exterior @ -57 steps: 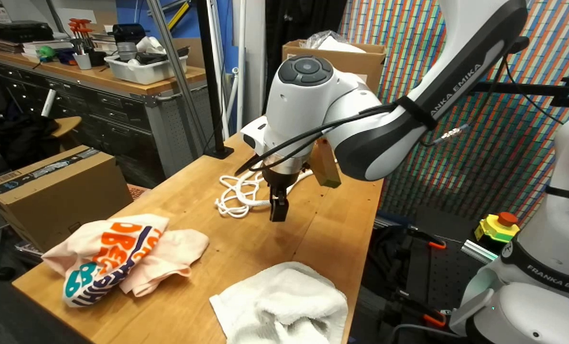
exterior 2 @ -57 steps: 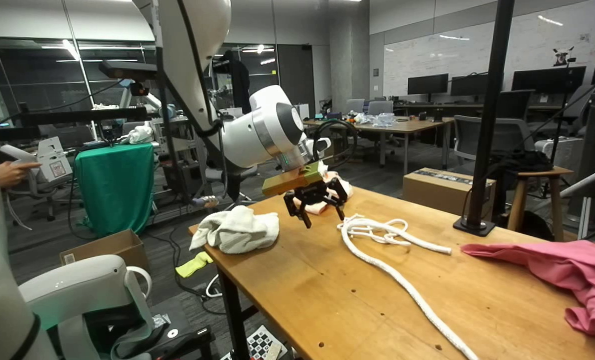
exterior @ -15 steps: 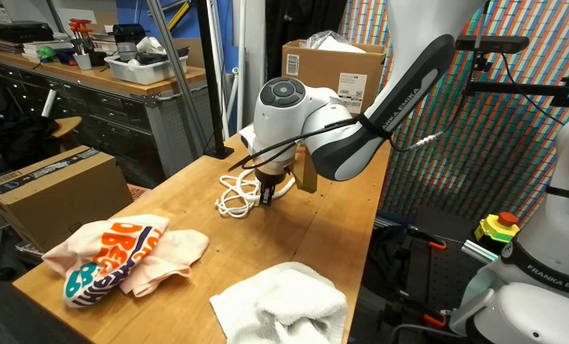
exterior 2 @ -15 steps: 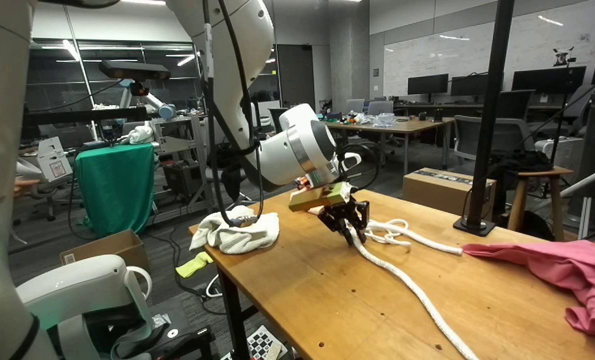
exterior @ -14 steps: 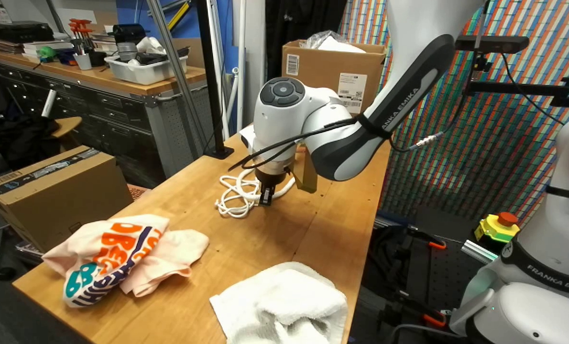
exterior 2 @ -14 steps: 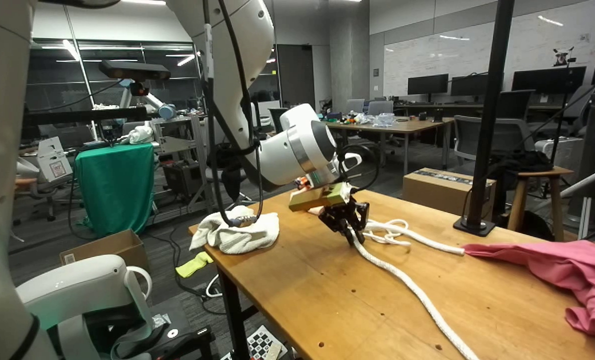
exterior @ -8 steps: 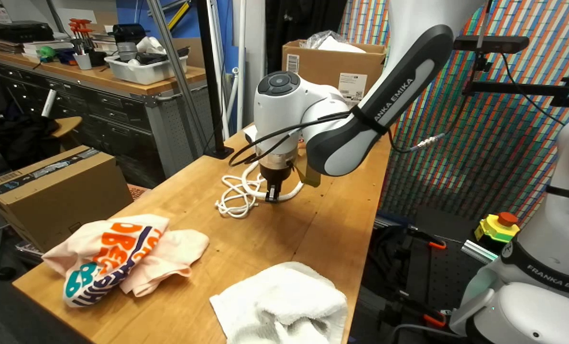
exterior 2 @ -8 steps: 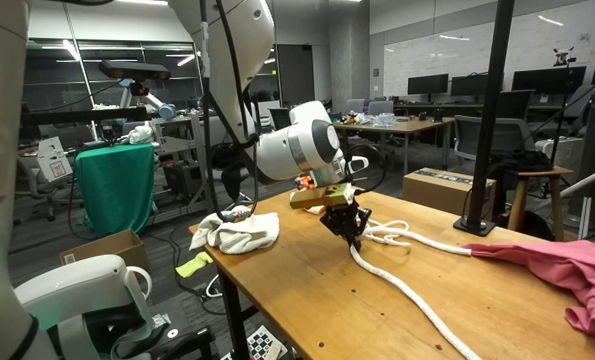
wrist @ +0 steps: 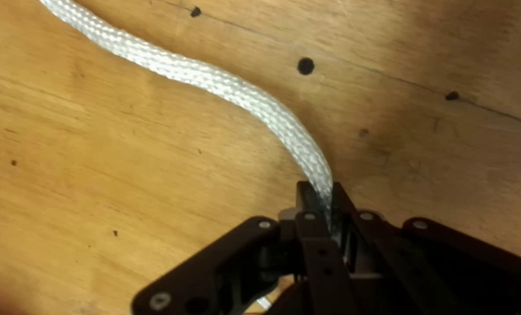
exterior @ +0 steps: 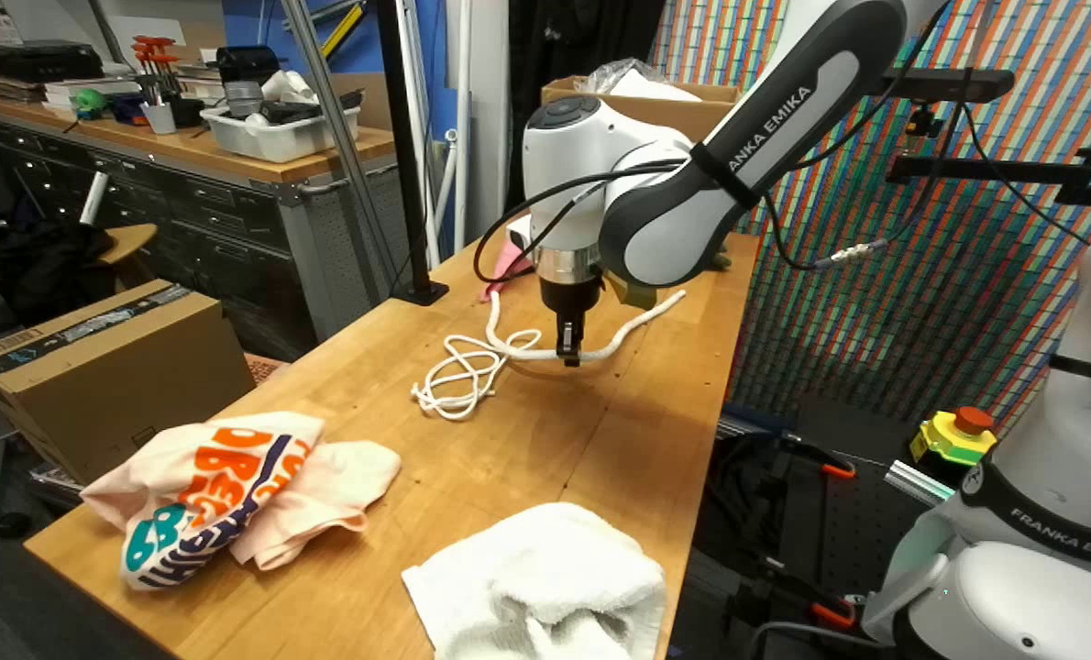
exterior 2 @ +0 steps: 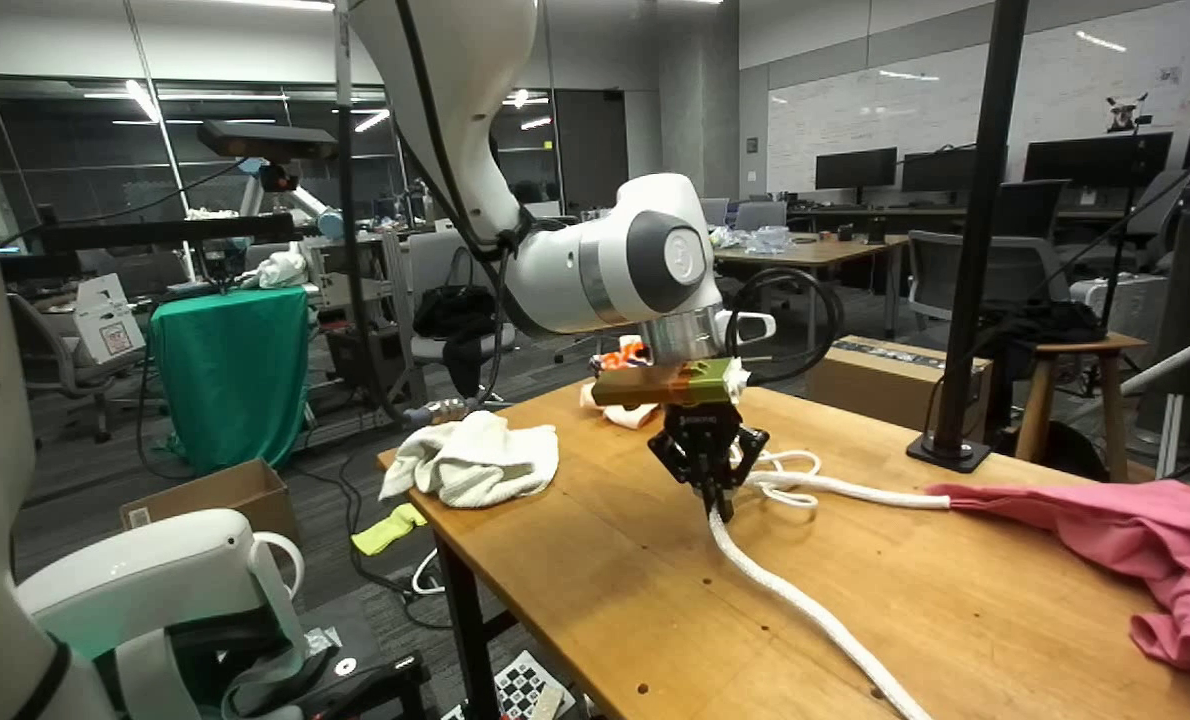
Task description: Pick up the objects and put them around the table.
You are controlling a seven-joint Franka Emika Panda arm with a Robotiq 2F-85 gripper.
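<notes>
In an exterior view my tool (exterior: 569,356) points down over the tabletop (exterior: 509,458) with the rope (exterior: 538,354) pinched in it, partway along, so a tail runs off to either side. The loose cord (exterior: 463,374) lies tangled just beside, and I can't tell whether it is joined to the rope. The printed cloth (exterior: 225,500) and the towel (exterior: 545,582) lie well apart from this, toward the front. I judge the step to be shifting the rope, so I should rise slowly — and watch whether the cord comes too.

In an exterior view one end of the rope touches the tip of the pink cloth (exterior 2: 1095,530), near the foot of the pole (exterior 2: 975,250). A quick pull could tug the folds along if they snag; better to ease that end clear first, then travel low.

In the wrist view the rope bends into the narrow gap between the fingers (wrist: 305,192) and thins where they squeeze it. The bite looks sound to me, but braid can slip — smooth moves, no jerks. To let go well, I should lower until the rope bears on the tabletop, then part the fingers.
</notes>
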